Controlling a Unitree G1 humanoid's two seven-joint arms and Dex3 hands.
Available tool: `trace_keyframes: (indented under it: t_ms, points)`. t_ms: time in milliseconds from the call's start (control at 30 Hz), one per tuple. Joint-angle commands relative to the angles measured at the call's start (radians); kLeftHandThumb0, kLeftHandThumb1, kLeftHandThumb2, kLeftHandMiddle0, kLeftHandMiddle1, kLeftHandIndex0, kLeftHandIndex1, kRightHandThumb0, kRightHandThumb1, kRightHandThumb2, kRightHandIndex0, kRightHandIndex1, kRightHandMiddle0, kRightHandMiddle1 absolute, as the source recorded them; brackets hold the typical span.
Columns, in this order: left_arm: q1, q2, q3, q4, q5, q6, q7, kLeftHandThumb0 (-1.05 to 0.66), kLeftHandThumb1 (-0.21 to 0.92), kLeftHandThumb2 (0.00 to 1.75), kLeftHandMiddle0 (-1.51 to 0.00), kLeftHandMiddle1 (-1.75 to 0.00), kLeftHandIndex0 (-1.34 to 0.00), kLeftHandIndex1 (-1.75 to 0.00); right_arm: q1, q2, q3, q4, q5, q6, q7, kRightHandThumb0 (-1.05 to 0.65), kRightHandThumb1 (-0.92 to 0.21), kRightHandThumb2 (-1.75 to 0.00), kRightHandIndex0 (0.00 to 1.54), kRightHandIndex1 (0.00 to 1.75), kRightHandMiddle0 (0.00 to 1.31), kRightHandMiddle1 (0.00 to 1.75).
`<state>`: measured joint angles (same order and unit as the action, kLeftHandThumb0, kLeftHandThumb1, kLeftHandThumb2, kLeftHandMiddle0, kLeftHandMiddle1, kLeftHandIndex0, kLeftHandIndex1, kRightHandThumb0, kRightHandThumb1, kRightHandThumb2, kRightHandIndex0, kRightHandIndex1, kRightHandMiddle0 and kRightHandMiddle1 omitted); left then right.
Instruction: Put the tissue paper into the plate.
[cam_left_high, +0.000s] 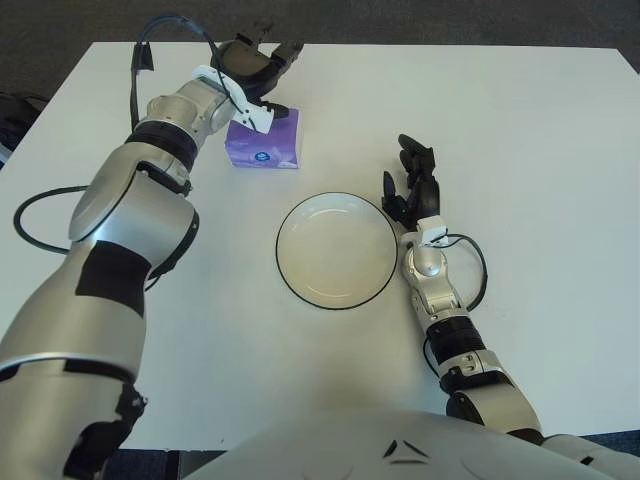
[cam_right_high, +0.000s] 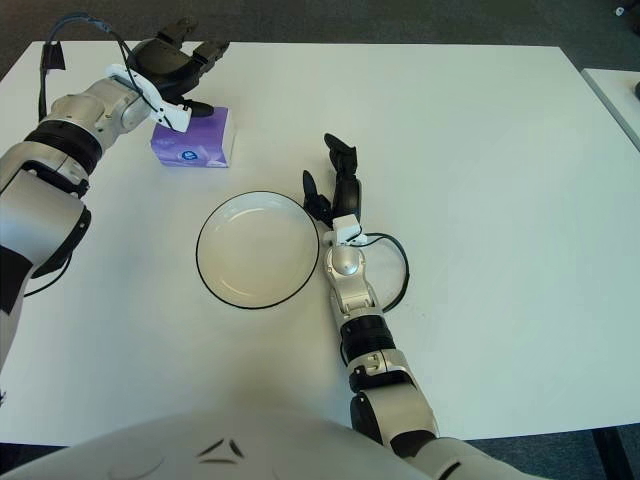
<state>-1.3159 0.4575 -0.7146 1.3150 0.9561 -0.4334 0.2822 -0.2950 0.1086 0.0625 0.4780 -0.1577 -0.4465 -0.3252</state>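
The left hand (cam_left_high: 256, 68) sits at the far left of the white table (cam_left_high: 520, 130), its dark, jointed fingers (cam_right_high: 185, 52) spread wide over the far edge of the tissue paper (cam_left_high: 263, 140) and closed around nothing. A white plastic bracket at its wrist overlaps the pack's top left corner in both views; whether the hand actually touches the pack cannot be told. Behind it the forearm is smooth brushed silver with a black ribbed collar, and a thin black cable loops above the wrist.

The tissue paper is a small rectangular pack in glossy purple wrap, with a round dark and white emblem near its front edge. It lies flat on the table, at about 11 o'clock from the plate (cam_left_high: 337, 250) and apart from it.

The plate is round and shallow, cream-white inside with a thin dark rim, and has nothing in it. It sits near the middle of the table.

The right hand (cam_left_high: 410, 190) shows just beside the plate at about 2 o'clock from its centre, black fingers loosely extended and pointing away from the robot, gripping nothing. Its silver forearm runs back at 5 o'clock, with a black cable looped beside it.

The tabletop is matte, plain and flat.
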Motion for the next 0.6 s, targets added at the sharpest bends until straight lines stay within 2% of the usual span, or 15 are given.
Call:
trace_keyframes:
  t_ms: [0,167,300,567]
  points:
    - [0.021,0.018,-0.022,0.008,0.016,0.003,-0.041,-1.05,0.92,0.86,-0.09,-0.02,0.0,-0.36,0.192,-0.034,-0.019,0.149,0.0,0.04,0.011,-0.66,-0.92,-0.58,0.2,0.5,0.0,0.7]
    - [0.008,0.038,-0.025,0.0,0.004,-0.014,-0.16,-1.05,0.92,0.8,-0.1,-0.02,0.0,-0.43,0.196,-0.035,-0.018,0.147,0.003,0.042,0.015,-0.66,-0.92,-0.59,0.2,0.5,0.0,0.69]
    - [-0.011,0.049,-0.005,-0.005,-0.029,-0.039,-0.33,-1.05,0.92,0.73,-0.08,-0.01,0.0,-0.42,0.193,-0.034,-0.019,0.157,0.007,0.042,0.017,-0.66,-0.92,-0.6,0.19,0.5,0.0,0.7]
    - [-0.035,0.076,0.019,-0.034,-0.07,-0.063,-0.576,-1.05,0.92,0.56,-0.06,-0.01,0.0,-0.45,0.192,-0.034,-0.019,0.165,0.009,0.039,0.021,-0.68,-0.92,-0.61,0.18,0.49,0.0,0.71]
